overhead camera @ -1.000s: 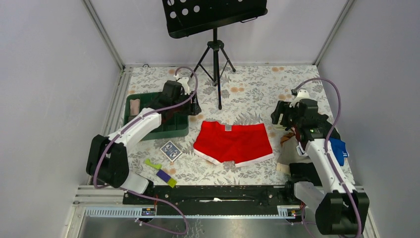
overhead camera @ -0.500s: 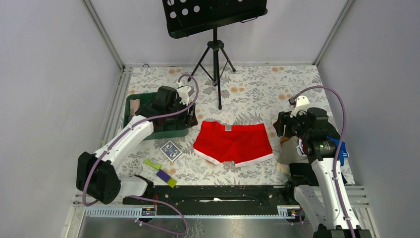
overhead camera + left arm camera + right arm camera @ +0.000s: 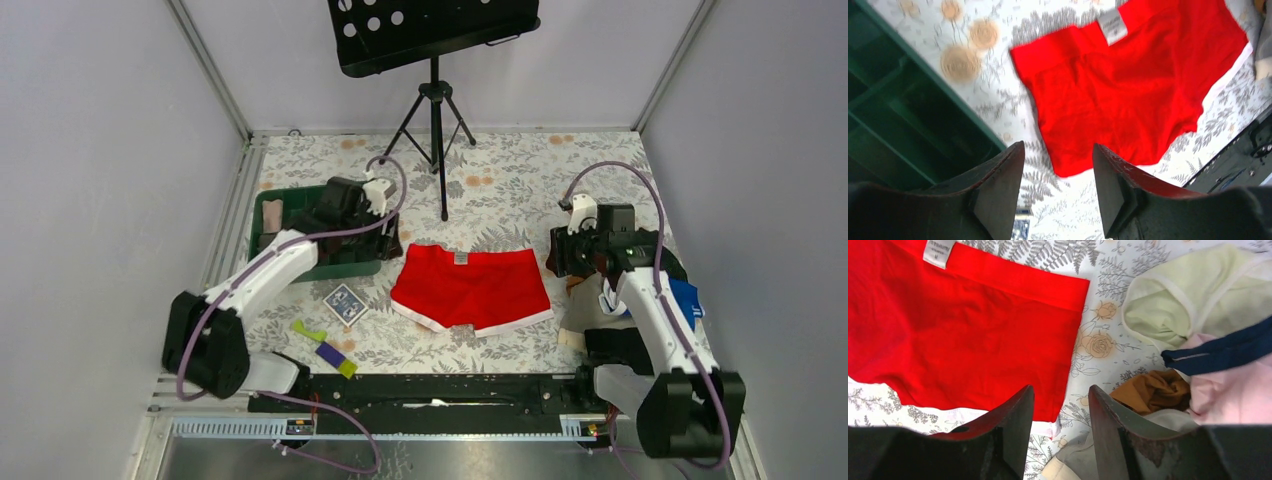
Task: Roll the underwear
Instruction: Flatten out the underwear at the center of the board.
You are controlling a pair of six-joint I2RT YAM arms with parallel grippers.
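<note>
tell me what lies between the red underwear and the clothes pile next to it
Only a bare strip of floral tablecloth separates the underwear from the clothes pile; the right wrist view shows it best.

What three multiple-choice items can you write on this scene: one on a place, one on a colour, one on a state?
1. In the top view, where does the green tray lie from the underwear?
A) to the left
B) to the right
C) on top of it

2. What colour is the label on the underwear?
A) black
B) white
C) yellow

3. How do the jaws of the left gripper stand?
A) shut on the underwear
B) apart, with nothing between them
C) shut on the tray

Answers:
1 A, the tray is further left in that view.
2 B, the wrist views show a white tag at the waistband.
3 B, red cloth shows through the gap.
</note>
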